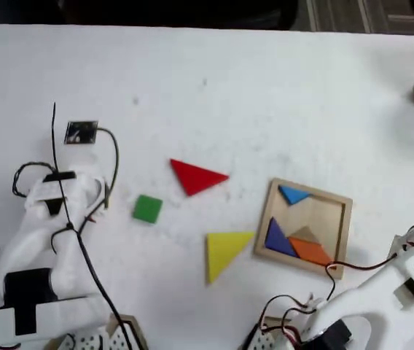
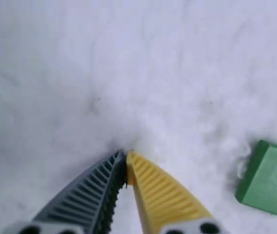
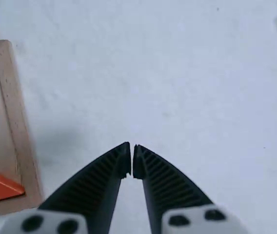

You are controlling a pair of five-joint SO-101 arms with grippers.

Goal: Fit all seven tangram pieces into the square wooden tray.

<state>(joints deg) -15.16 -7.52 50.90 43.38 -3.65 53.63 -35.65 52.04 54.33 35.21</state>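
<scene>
While both arms sit at the near edge, the high view shows the square wooden tray right of centre on the white table. It holds a light blue triangle, a dark blue triangle and an orange piece. The yellow triangle lies just beside the tray's left edge, with the red triangle and green square farther left.

In the left wrist view, the left gripper has its grey and yellow fingers pressed together over bare table, the green square near it.

In the right wrist view, the right gripper has its black fingers closed tip to tip on nothing, beside the tray's corner.
</scene>
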